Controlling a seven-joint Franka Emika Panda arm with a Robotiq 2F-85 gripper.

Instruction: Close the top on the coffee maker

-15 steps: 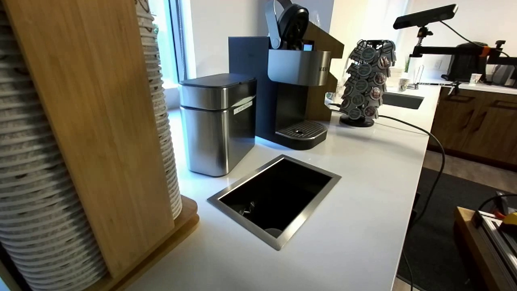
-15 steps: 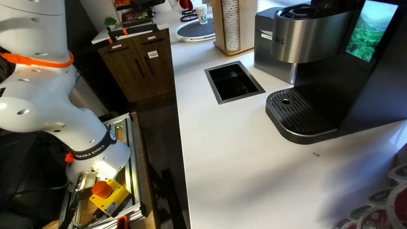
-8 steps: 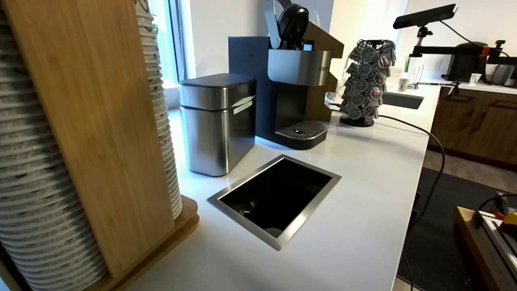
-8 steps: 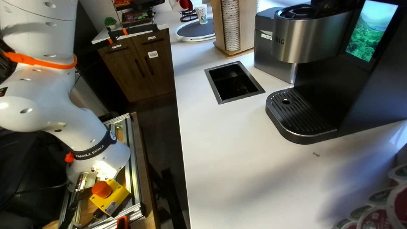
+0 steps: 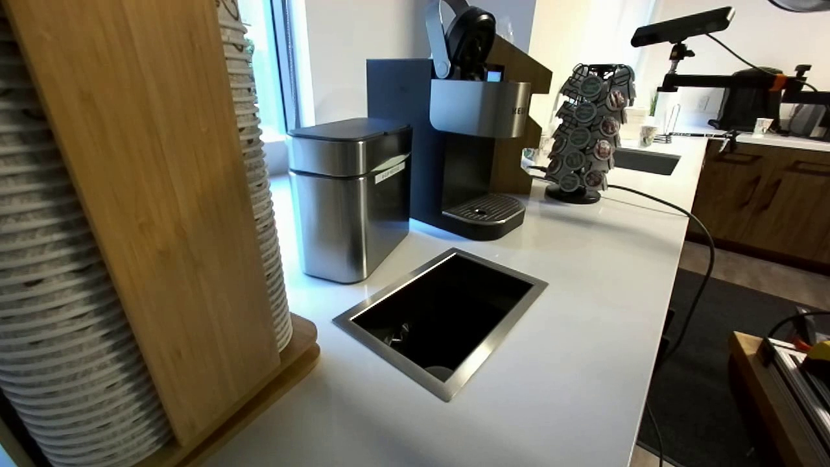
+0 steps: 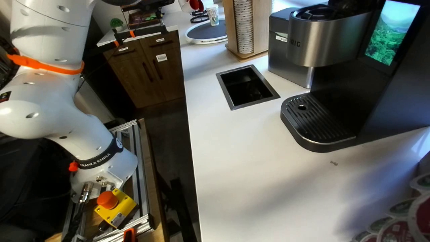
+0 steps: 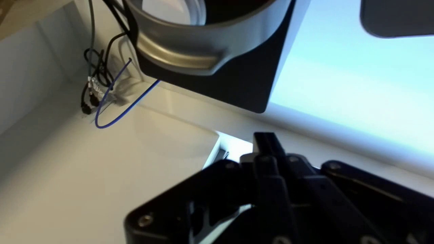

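Observation:
The coffee maker stands on the counter in both exterior views. Its top stands open, tilted up with the dark underside facing forward. In an exterior view the raised top is mostly cut off by the frame's upper edge. In the wrist view the top's greyish-tan curved face shows at the upper middle, with the machine's dark back part below it. My gripper is shut and empty, its fingertips together, apart from the top. It is out of both exterior views.
A brushed-steel canister stands beside the coffee maker. A cone-shaped pod rack stands on its far side. A wooden cup holder and a rimmed counter opening are nearby. A blue cable and black cords lie along the wall.
In an exterior view the upper arm has swung to the right, towards the counter. A grey arm part now shows at an exterior view's top right corner. The coffee maker and top have not moved.

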